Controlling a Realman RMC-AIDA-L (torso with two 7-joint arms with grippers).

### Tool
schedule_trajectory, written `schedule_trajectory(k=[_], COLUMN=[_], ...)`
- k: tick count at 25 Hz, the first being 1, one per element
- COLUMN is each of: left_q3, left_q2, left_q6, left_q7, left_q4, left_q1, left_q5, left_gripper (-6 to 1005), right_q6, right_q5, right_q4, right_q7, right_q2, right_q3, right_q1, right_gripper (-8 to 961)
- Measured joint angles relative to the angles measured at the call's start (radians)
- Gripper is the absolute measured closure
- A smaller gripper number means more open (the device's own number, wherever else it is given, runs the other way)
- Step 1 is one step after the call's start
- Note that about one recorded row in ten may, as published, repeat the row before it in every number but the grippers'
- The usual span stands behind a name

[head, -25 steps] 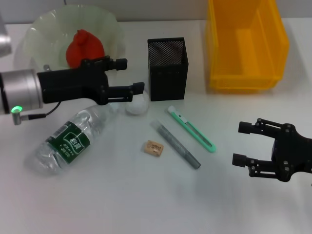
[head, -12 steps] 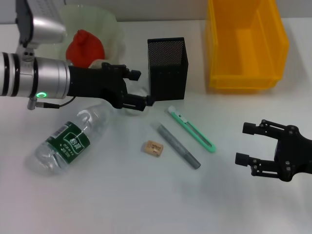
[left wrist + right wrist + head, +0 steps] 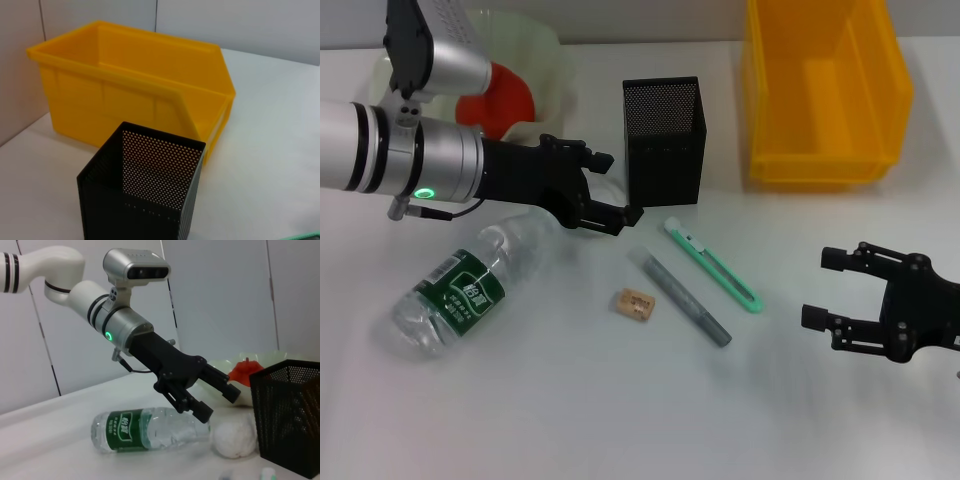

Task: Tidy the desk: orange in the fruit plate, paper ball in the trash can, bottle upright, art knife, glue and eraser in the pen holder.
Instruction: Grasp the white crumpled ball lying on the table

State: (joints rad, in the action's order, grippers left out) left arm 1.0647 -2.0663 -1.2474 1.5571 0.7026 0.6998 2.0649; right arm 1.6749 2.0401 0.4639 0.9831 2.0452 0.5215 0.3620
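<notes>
The left gripper (image 3: 605,190) is held open just above the paper ball (image 3: 235,436), which lies on the surface between the bottle (image 3: 460,287) and the pen holder (image 3: 665,140); in the head view the ball is almost wholly hidden beneath the fingers. The right gripper (image 3: 835,290) is also open and empty, and is parked low over the surface, well apart from everything.

The orange (image 3: 500,95) is seen in the fruit plate (image 3: 540,50). The bottle lies on its side. The art knife (image 3: 715,265), the glue (image 3: 685,300) and the eraser (image 3: 637,303) lie loose on the surface near the pen holder. The yellow bin (image 3: 825,90), presumably the trash can, stands beside the pen holder.

Several risks can be judged from here. The ball is light and soft, so it could be nudged away by one finger if the descent is off-centre. It sits close to both the bottle neck and the pen holder wall, so either could be struck by the spread fingers: the bottle might be set rolling, or the holder shifted. A shallow pinch could let the ball be dropped short of the bin.

The surface is plain white and matte. Pale wall panels are seen behind it.
</notes>
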Motion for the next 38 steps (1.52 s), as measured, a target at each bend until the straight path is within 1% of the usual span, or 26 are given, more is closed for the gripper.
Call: schedule_trajectory(k=[10, 11, 14, 18, 19, 24, 26, 27, 30, 36, 38], left_q3=[0.001, 0.001, 0.001, 0.059, 0.094, 0.115, 0.133, 0.157, 0.177, 0.185, 0.189], left_q2=[-0.001, -0.004, -0.004, -0.005, -0.005, -0.005, -0.004, -0.005, -0.006, -0.007, -0.008], left_q6=[0.019, 0.047, 0.062, 0.121, 0.141, 0.160, 0.174, 0.194, 0.211, 0.220, 0.220], left_q7=[0.019, 0.025, 0.028, 0.063, 0.069, 0.075, 0.076, 0.078, 0.079, 0.079, 0.080], left_q4=[0.000, -0.006, -0.010, -0.014, -0.019, -0.025, -0.028, -0.029, -0.029, -0.029, -0.029], left_q1=[0.018, 0.026, 0.030, 0.034, 0.034, 0.037, 0.041, 0.042, 0.043, 0.047, 0.047], left_q5=[0.044, 0.068, 0.080, 0.105, 0.106, 0.107, 0.111, 0.119, 0.120, 0.121, 0.121], left_gripper=[182, 183, 185, 189, 189, 193, 195, 196, 198, 203, 273], right_q6=[-0.014, -0.014, -0.014, -0.014, -0.014, -0.014, -0.014, -0.014, -0.014, -0.014, -0.014], right_q5=[0.003, 0.003, 0.003, 0.003, 0.003, 0.002, 0.002, 0.002, 0.002, 0.002, 0.002], right_q4=[0.001, -0.001, -0.002, -0.002, -0.002, -0.002, -0.002, -0.002, -0.002, -0.002, -0.002], right_q7=[-0.001, -0.001, -0.001, -0.001, -0.001, -0.001, -0.001, -0.001, -0.001, -0.001, 0.000], right_q2=[0.003, 0.002, 0.002, 0.001, 0.001, 0.001, 0.001, 0.001, 0.001, 0.001, 0.001], right_q3=[0.000, 0.000, 0.000, 0.000, 0.000, 0.000, 0.000, 0.000, 0.000, 0.000, 0.000], right_q1=[0.000, 0.000, 0.000, 0.000, 0.000, 0.000, 0.000, 0.000, 0.000, 0.000, 0.000], right_gripper=[147, 147, 147, 147, 147, 146, 145, 145, 145, 146, 146])
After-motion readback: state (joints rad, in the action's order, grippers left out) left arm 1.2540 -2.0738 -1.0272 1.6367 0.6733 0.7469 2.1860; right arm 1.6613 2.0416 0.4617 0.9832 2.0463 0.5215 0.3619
